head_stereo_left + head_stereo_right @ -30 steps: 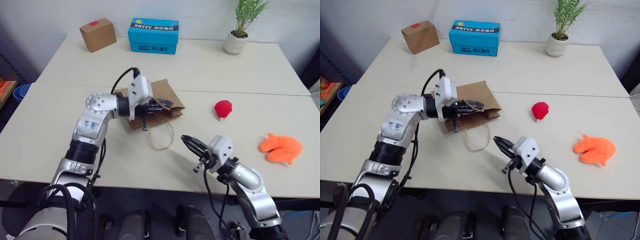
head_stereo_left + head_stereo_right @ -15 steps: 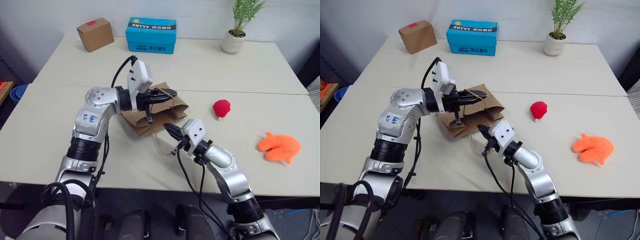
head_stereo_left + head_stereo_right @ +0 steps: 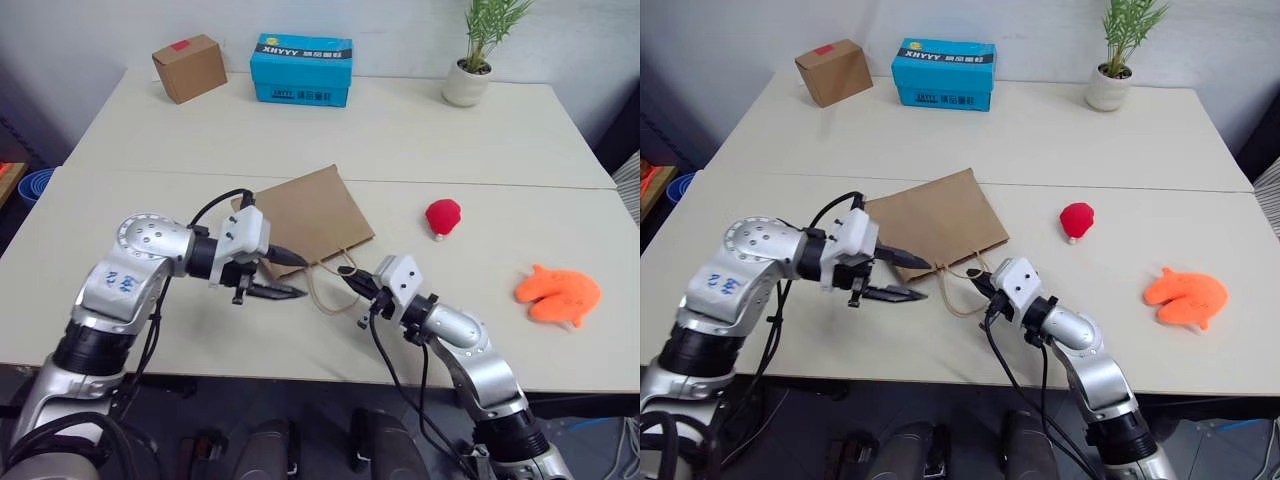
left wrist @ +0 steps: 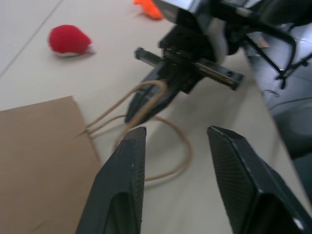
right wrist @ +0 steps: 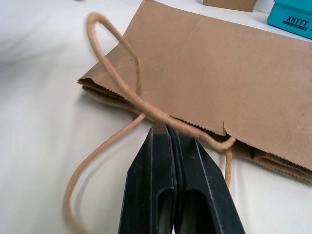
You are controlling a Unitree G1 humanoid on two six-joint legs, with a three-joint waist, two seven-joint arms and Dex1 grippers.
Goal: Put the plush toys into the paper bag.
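Lying flat and folded on the surface [image 3: 120, 190], the paper bag [image 3: 305, 215] looked light, thin and easily creased, its mouth edge pressed closed toward the robot, so nothing could go in until it was spread. Its two twisted loop handles [image 5: 122, 53] seemed the soundest place to take hold, being thin but tougher than the serrated paper rim, which would likely tear or slip under a pinch. No toy was inside the bag as far as the flattened sides suggested, though its interior was hidden. The right hand [image 5: 168, 134] was fully closed, its tips sitting at the handles just in front of the mouth; whether a strand was actually caught between them was hard to tell. The left hand [image 3: 902, 280] hung just beside the bag's near corner with its fingers spread apart and empty. Both plush toys lay outside the bag, to its right: the red one [image 3: 445, 216] near, the orange one [image 3: 560, 293] well apart toward the edge; both looked soft, light and squashable, easy to pinch anywhere on the body.
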